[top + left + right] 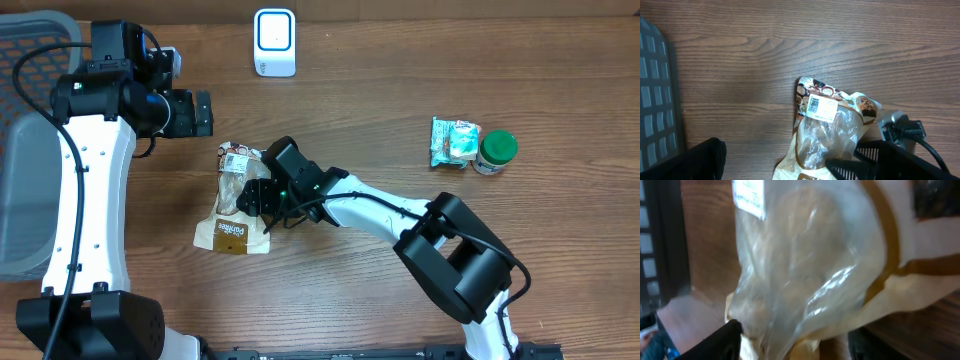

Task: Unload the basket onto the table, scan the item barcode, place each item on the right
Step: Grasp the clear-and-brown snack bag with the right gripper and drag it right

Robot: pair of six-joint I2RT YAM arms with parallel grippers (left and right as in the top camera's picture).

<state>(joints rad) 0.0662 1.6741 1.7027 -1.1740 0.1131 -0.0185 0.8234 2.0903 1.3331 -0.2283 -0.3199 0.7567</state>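
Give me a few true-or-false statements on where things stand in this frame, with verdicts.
1. The snack bag lies on the table with the right tool at it. True.
2. The left tool grips the bag. False: it is open, empty and apart from the bag.
3. The white scanner stands near the table's far edge, away from the bag. True.
4. The green-lidded jar sits in the grey basket. False: it stands on the table beside a small packet.

We are looking straight down from overhead, left wrist facing the tabletop [790, 40], right wrist crowding (blurry) the shared bag [810, 270].
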